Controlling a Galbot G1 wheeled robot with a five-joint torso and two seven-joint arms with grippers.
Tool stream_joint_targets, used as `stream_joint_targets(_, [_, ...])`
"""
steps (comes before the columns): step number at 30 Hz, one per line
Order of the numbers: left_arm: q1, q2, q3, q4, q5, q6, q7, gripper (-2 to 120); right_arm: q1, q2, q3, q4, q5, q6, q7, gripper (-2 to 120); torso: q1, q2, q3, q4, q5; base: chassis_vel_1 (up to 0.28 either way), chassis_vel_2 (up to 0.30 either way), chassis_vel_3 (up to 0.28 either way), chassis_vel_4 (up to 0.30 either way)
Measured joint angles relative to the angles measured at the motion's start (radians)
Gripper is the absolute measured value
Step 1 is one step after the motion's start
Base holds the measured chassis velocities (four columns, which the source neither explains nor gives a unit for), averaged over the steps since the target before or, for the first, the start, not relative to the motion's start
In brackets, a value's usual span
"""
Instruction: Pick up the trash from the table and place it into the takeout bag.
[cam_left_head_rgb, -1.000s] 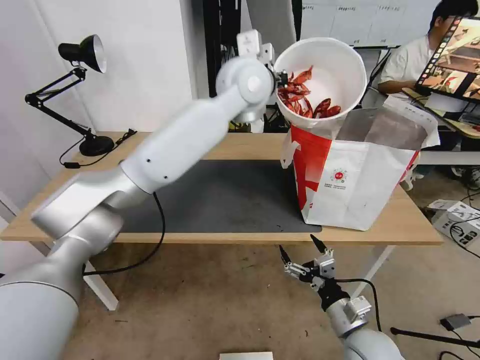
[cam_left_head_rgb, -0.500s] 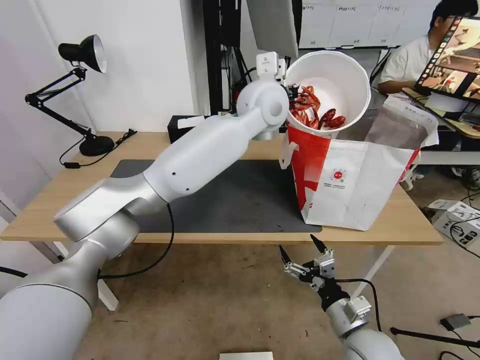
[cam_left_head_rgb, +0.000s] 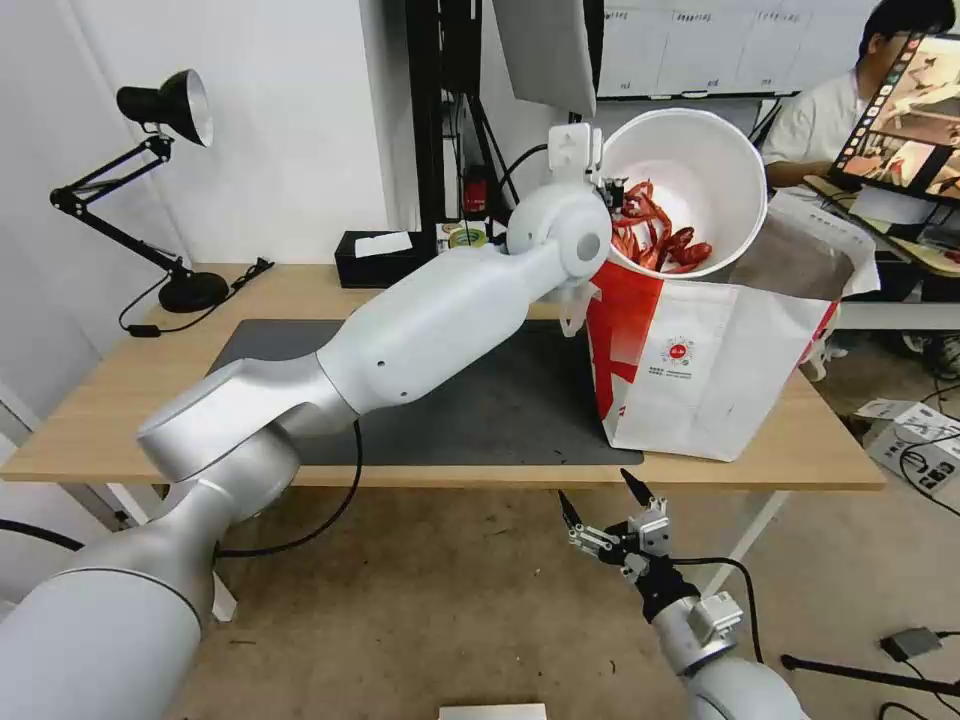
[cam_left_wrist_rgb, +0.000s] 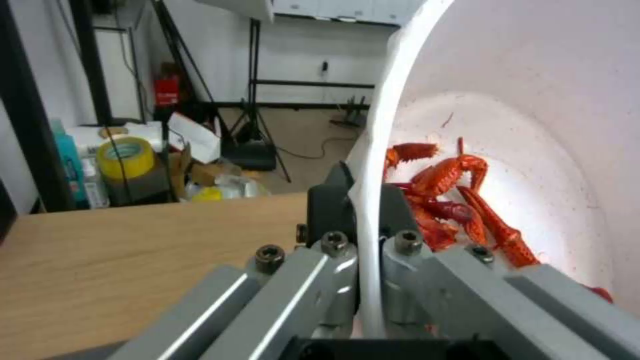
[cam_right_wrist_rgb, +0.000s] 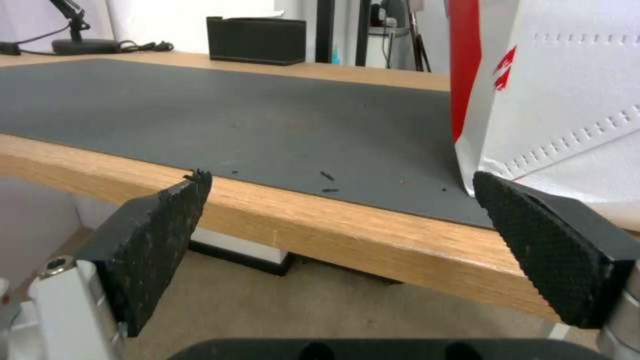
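1. Head view: the white round bowl with red shells (cam_left_head_rgb: 690, 190) is held aloft by the left gripper (cam_left_head_rgb: 608, 190), tipped so that its open mouth faces the camera, above the near-left edge of the large white-and-red takeout bag with silver foil lining (cam_left_head_rgb: 720, 350).
2. Left wrist view: the left gripper (cam_left_wrist_rgb: 363, 220) is seen clamped on the bowl (cam_left_wrist_rgb: 533, 100), with one finger outside the thin white rim and the other inside it, beside the red shells (cam_left_wrist_rgb: 453, 200).
3. The bag is seen standing open on the right part of the long light-wood table (cam_left_head_rgb: 120, 400), partly on the dark grey rectangular mat (cam_left_head_rgb: 480, 400); its red panel (cam_right_wrist_rgb: 467, 65) shows in the right wrist view, touching the mat (cam_right_wrist_rgb: 233, 115).
4. The right gripper (cam_left_head_rgb: 605, 500) is parked below the table's front edge, its black textured pads (cam_right_wrist_rgb: 160, 220) spread wide and holding nothing.
5. The step in hand is judged to be lowering the bowl into the bag.
6. For a clean result, the bowl is best carried farther over the foil-lined opening before it is lowered, since it hangs over the bag's edge and not its middle.
7. The tilt should be eased toward level, so that the shells are not spilled onto the mat.
8. The rim pinch is narrow, so slow motion is advised; release is best delayed until the bowl is well inside the bag's walls.
9. Contact with the soft upper edge of the bag should be avoided, as it could fold inward.
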Motion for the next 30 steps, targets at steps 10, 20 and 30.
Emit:
stream_joint_targets(10, [0.01, 0.038, 0.017, -0.074, -0.105, 0.053, 0.023, 0, 0.0, 0.0, 0.0, 0.0, 0.0, 0.0, 0.0, 100, 0.0, 0.0, 0.0, -0.0001, 0.0, 0.0, 0.0, 0.0, 0.0])
stream_joint_targets(20, [0.014, 0.031, 0.009, -0.091, -0.167, 0.088, 0.021, 31, 0.0, 0.0, 0.0, 0.0, 0.0, 0.0, 0.0, 100, 0.0, 0.0, 0.0, -0.0001, -0.0001, 0.0, 0.0, 0.0, 0.0])
stream_joint_targets(30, [0.019, 0.068, 0.007, -0.123, -0.178, 0.077, 0.022, 64, 0.0, 0.0, 0.0, 0.0, 0.0, 0.0, 0.0, 100, 0.0, 0.0, 0.0, -0.0001, -0.0001, 0.0, 0.0, 0.0, 0.0])
